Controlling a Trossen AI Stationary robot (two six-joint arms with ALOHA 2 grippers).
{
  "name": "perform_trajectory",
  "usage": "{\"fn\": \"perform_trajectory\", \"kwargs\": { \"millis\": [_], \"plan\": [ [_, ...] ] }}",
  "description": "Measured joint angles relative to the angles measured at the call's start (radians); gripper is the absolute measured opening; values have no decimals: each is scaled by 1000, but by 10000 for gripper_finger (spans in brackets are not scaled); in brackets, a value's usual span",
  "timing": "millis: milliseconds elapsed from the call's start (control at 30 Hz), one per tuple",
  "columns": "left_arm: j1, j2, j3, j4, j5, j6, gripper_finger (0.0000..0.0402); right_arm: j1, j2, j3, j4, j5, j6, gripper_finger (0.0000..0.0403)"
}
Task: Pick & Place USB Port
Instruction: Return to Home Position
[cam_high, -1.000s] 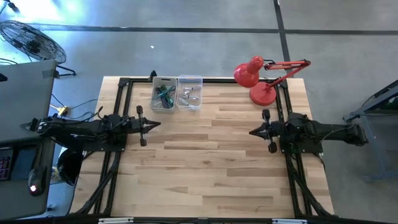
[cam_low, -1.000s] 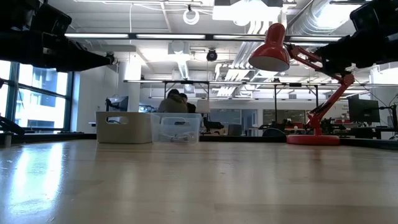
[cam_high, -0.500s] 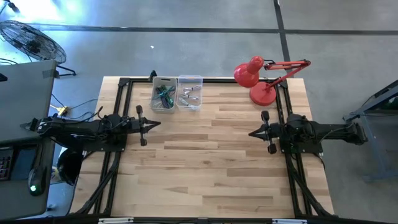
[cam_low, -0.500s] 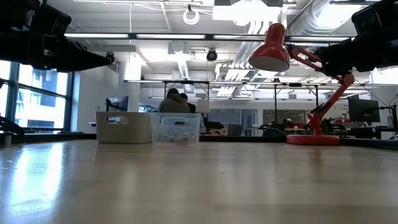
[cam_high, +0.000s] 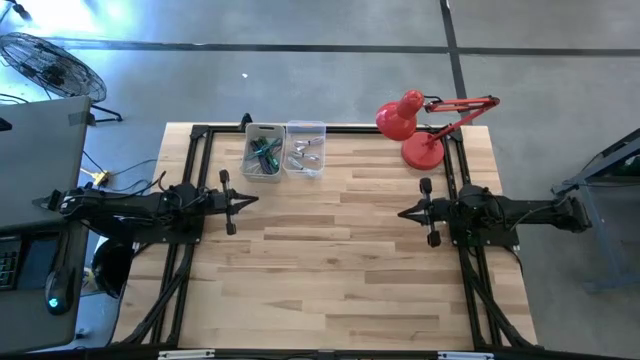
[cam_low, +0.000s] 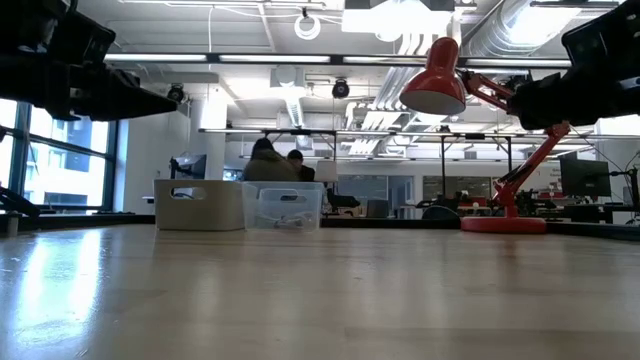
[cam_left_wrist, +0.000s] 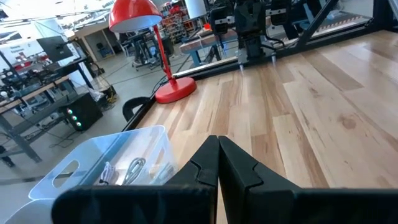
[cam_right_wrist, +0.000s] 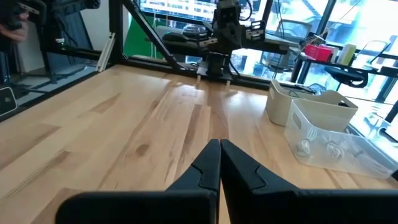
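Two small bins stand side by side at the table's far edge. The clear bin holds small silvery USB parts and cords. The grey bin beside it, toward the table's left, holds green and blue pieces. My left gripper hovers shut over the table's left side, pointing right, nearer than the bins. My right gripper hovers shut over the right side, pointing left. Neither holds anything.
A red desk lamp stands at the far right corner, its shade reaching left over the far edge. Black frame rails run along the far edge and both sides. Bare wood spans between the grippers. People sit in the room behind.
My right gripper has sunk a little, still shut. The left arm and the bins have kept their places.
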Motion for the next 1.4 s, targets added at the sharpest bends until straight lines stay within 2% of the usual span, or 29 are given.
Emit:
{"fn": "perform_trajectory", "kwargs": {
  "millis": [433,867,1200,1400],
  "plan": [
    [0,0,0,-103,-15,0,0,0,0,0,-8,3,78,1],
    [0,0,0,-97,-7,-1,1,0,-3,0,-11,3,80,1],
    [0,0,0,-97,-7,-1,1,-4,-141,0,-11,3,80,1],
    [0,0,0,-97,-6,-1,1,-4,-139,-1,21,0,80,1]
  ]
}}
